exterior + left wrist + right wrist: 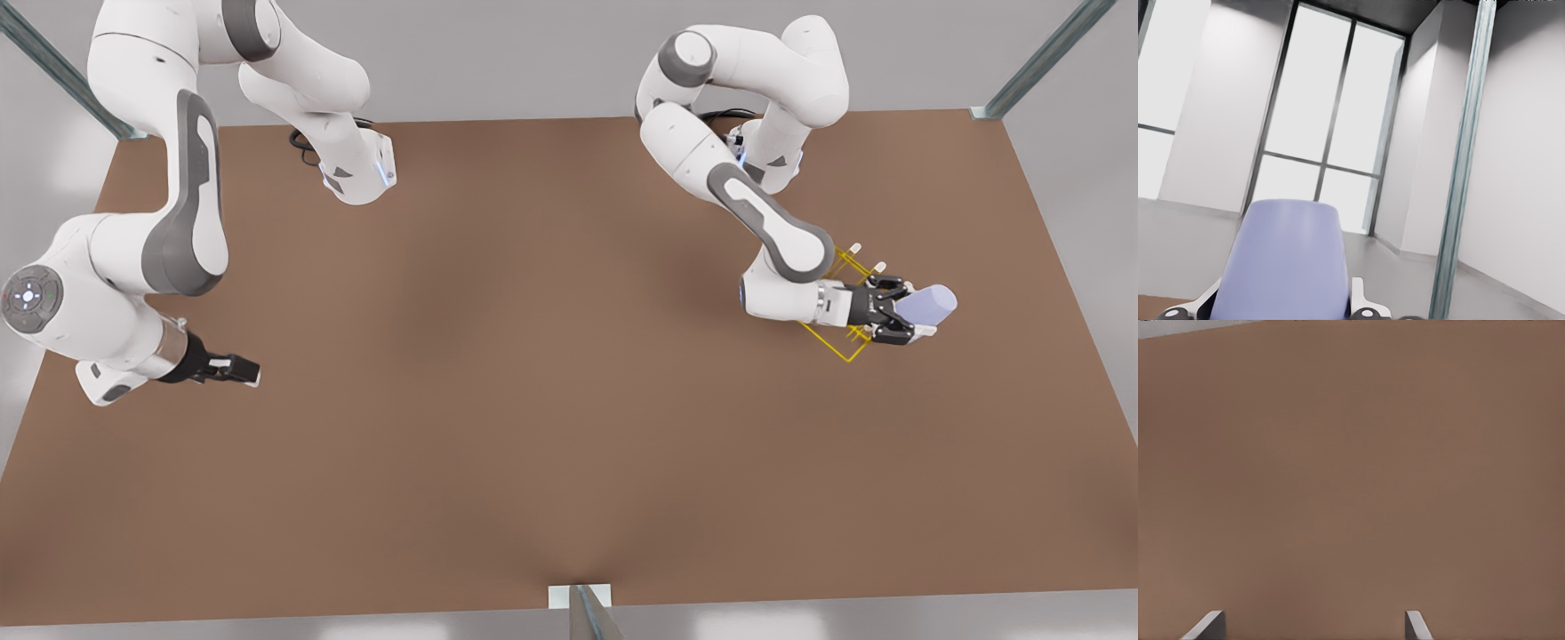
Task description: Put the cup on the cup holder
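Observation:
The lavender-blue cup (932,304) is held lying sideways in my left gripper (918,308), which is shut on it near the front view's right. In the left wrist view the cup (1288,260) sits between the two fingertips (1361,301) of the left gripper (1281,312). The yellow wire cup holder (843,349) stands on the table just under and behind that gripper, its white-tipped pegs (856,247) showing beside the arm. My right gripper (238,369) waits low over the table at the front view's left, open, with nothing between its fingers (1208,627).
The brown table (533,356) stretches wide between the two arms. Metal frame posts (1049,53) stand at its corners, and one (587,609) at the middle of the near edge. Both arm bases stand along the far edge.

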`<state>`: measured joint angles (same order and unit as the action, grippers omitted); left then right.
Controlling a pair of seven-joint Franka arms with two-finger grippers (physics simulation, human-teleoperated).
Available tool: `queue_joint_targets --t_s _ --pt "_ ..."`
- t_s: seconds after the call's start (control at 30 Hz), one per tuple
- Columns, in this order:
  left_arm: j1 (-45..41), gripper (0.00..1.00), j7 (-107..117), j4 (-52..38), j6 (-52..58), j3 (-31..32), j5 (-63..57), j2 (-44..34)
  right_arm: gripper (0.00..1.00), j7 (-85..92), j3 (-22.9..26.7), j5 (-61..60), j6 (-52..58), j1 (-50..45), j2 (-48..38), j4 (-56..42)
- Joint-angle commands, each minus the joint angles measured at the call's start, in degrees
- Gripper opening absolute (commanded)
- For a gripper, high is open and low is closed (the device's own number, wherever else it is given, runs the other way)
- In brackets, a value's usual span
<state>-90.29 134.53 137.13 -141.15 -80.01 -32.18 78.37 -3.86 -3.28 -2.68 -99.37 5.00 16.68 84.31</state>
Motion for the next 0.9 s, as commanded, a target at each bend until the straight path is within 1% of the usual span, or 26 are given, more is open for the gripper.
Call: queue_joint_targets --t_s 0.0,0.17,0.37,0.4,0.43,0.47,0.5,0.6,0.63,0.67,0.7,0.73,0.77,0.8,0.83,0.87 --pt "0.2 0.75 10.4 0.0 1.4 1.4 -2.5 0.2 1.0 0.2 0.0 0.0 -1.1 0.0 0.3 -0.5" --pt "-0.1 0.75 10.6 -0.1 2.0 3.8 -1.4 0.0 1.0 0.3 0.0 0.1 -0.1 0.6 -0.2 -1.0" --pt "-0.2 0.75 10.7 0.0 2.3 4.8 0.1 -0.1 1.0 0.3 0.0 0.2 -0.1 0.5 -0.3 -1.0" --pt "-0.3 0.77 10.7 0.0 2.3 4.9 0.6 -0.1 1.0 0.3 0.0 0.2 0.0 0.6 -0.3 -1.0" --pt "-0.2 0.83 10.7 0.0 2.3 4.9 0.8 -0.1 1.0 0.3 0.0 0.2 0.0 0.6 -0.3 -1.0" --pt "-0.1 0.95 10.7 -0.1 2.3 4.9 0.8 -0.1 1.0 0.3 0.0 0.2 0.0 0.6 -0.3 -0.9" --pt "-0.1 1.0 10.7 -0.1 2.3 4.8 0.9 0.0 1.0 0.3 0.0 0.2 0.1 0.6 -0.2 -0.9" --pt "-0.3 1.0 10.1 -0.1 3.2 4.7 0.8 -0.1 1.0 0.4 0.0 0.1 0.1 0.6 -0.2 -0.9" --pt "-1.2 1.0 9.3 -0.1 4.7 3.0 0.2 -1.3 1.0 0.4 0.0 0.1 0.1 0.6 -0.2 -0.9" --pt "-3.6 1.0 2.2 -0.5 7.5 -0.4 0.1 -4.2 1.0 0.4 0.0 0.1 0.1 0.6 -0.2 -0.9" --pt "-9.4 1.0 -13.0 -3.6 15.0 -6.2 2.0 -13.2 1.0 0.4 0.0 0.1 0.1 0.6 -0.2 -0.9" --pt "-9.1 1.0 -31.8 -18.3 36.4 -4.6 9.2 -27.0 1.0 0.4 0.0 0.1 0.1 0.6 -0.2 -0.9" --pt "-5.6 1.0 -56.4 -32.5 52.1 -1.2 18.6 -35.8 1.0 0.4 0.0 0.1 0.1 0.6 -0.2 -0.9" --pt "-1.4 1.0 -80.3 -42.5 61.4 -0.2 30.8 -36.0 1.0 0.4 0.0 0.1 0.1 0.6 -0.2 -0.9" --pt "0.0 1.0 -101.3 -49.1 67.2 -0.2 37.1 -36.0 1.0 0.4 0.0 0.1 0.1 0.6 -0.2 -0.9" --pt "3.2 1.0 -118.2 -53.4 72.3 3.5 40.0 -41.7 1.0 0.4 0.0 0.1 0.1 0.6 -0.2 -0.9"
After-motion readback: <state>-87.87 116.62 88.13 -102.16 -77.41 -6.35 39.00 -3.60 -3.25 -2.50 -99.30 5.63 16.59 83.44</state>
